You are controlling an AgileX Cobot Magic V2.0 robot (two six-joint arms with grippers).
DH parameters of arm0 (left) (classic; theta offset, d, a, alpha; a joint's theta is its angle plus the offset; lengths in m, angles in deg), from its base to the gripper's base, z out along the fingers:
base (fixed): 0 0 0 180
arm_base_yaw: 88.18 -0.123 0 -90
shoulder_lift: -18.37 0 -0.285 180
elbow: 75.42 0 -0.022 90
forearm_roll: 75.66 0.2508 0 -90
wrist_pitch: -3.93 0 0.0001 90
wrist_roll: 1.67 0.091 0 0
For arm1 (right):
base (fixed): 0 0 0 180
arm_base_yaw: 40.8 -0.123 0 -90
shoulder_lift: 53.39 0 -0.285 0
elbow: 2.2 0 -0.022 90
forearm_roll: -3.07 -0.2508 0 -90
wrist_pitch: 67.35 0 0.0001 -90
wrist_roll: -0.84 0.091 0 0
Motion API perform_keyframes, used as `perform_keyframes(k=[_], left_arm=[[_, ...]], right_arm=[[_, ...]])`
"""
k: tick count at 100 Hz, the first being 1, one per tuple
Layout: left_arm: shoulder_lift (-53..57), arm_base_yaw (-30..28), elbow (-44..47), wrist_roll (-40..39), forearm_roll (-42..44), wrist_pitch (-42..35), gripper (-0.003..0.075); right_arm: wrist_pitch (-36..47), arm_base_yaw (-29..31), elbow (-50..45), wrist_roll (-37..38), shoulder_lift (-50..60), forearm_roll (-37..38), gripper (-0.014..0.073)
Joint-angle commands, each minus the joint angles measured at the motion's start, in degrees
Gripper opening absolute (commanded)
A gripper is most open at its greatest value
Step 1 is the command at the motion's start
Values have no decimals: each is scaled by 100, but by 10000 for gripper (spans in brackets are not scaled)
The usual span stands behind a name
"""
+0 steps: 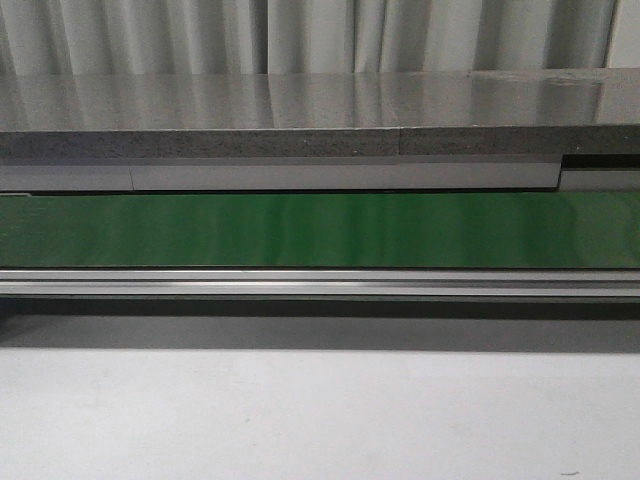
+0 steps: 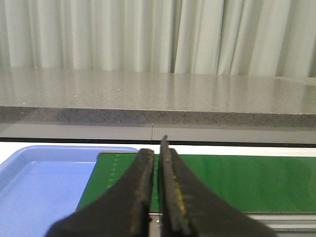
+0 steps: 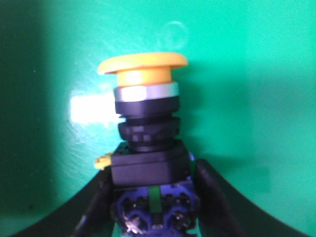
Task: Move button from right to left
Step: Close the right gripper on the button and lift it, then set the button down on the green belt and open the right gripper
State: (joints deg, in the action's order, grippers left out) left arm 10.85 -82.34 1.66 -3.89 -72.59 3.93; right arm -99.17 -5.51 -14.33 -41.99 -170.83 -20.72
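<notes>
- Two black fingers of the right gripper (image 3: 154, 197) clamp the black boxy body of the yellow-capped push-button (image 3: 147, 143), over the green belt (image 3: 256, 98).
- The left gripper (image 2: 158, 168) is closed, empty, above the belt beside a blue plastic tray (image 2: 39, 182).

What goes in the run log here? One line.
right gripper: shut on yellow-capped black push-button | left gripper: shut, empty | green belt: bare

Pale pleated curtain (image 1: 300, 35) at back; grey speckled counter (image 1: 300, 110) w/ glossy reflections.
</notes>
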Motion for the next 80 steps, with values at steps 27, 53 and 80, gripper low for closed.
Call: perform_keyframes(k=[27,53,80], left_arm=[[207,42,234,-58,-50,-462,5],[207,42,234,-58,-50,-462,5],[207,42,234,-58,-50,-462,5]], right_arm=[[-881,31,709,-54,470,-403,235],[-1241,2,705,-54,1199,-1019,235],[-1503,-503,688,-43,1759,-1069,235]])
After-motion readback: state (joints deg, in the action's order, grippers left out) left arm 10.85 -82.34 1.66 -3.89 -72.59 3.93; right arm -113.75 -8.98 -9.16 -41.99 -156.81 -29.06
